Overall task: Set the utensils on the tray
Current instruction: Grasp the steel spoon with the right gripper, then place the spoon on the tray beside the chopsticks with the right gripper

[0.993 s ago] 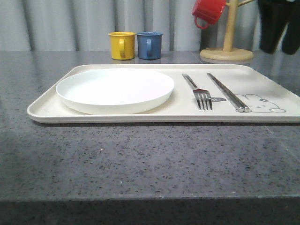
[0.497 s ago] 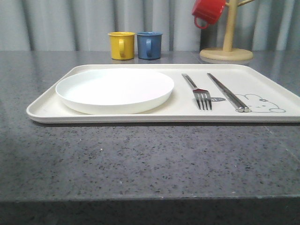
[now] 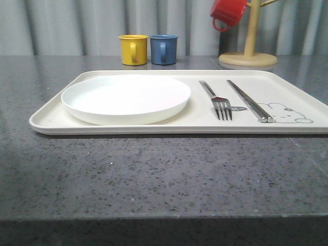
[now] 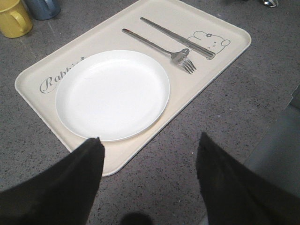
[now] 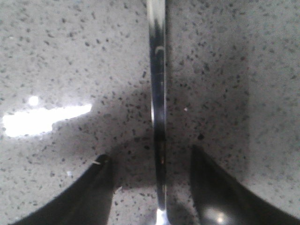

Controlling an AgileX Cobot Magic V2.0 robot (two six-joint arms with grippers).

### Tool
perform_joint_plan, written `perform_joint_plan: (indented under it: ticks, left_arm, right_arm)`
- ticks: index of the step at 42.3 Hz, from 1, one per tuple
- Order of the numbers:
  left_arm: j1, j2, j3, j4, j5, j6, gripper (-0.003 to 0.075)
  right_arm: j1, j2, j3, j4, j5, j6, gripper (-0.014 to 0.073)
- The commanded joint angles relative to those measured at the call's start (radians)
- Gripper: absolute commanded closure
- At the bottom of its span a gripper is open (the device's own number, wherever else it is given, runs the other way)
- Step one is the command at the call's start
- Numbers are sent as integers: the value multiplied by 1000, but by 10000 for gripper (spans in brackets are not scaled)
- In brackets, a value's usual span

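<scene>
- A cream tray (image 3: 51, 120) with a low rim and rounded corners lies flat on a dark speckled counter (image 3: 154, 179).
- On the tray's right half, a silver fork (image 3: 217, 100) lies with its tines toward the camera in the front view.
- Just beside the fork, further right, a pair of flat silver chopsticks (image 3: 249, 100) lies side by side, their near ends touching an outlined rabbit drawing (image 3: 287, 114).
- A round white plate (image 3: 125, 98) sits on the tray's left half, well apart from the fork.
- In the right wrist view, a slim shiny metal handle (image 5: 158, 93) lies on bare speckled counter, between the two fingers of the right pincer (image 5: 152, 161). The fingers stand apart on either side of it, not touching it.
- In the left wrist view, the left pincer (image 4: 147, 154) hangs above the tray's edge with its dark fingers spread wide, holding nothing.
- Behind the tray stand a yellow cup (image 3: 132, 49) and a blue cup (image 3: 163, 49), close together.
- To the right, a red cup (image 3: 228, 12) hangs on a wooden mug stand (image 3: 248, 56).
</scene>
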Motion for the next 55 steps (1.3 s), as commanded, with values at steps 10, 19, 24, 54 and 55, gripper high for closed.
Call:
perform_joint_plan:
  ticks: [10, 19, 24, 54, 55]
  left_arm:
    - [-7, -4, -26, 7, -72, -8, 291]
    - [-7, -4, -26, 7, -72, -8, 291]
    - [-7, -4, -26, 7, -72, -8, 291]
    - [-7, -4, -26, 7, -72, -8, 291]
    - [-7, -4, -26, 7, -72, -8, 291]
  right_arm:
    - [-7, -46, -20, -6, -16, -17, 602]
    - [63, -134, -20, 66, -19, -40, 601]
    - [161, -177, -21, 122, 3, -48, 601]
    - [334, -53, -21, 273, -105, 156, 414]
    - [334, -52, -21, 272, -106, 156, 383]
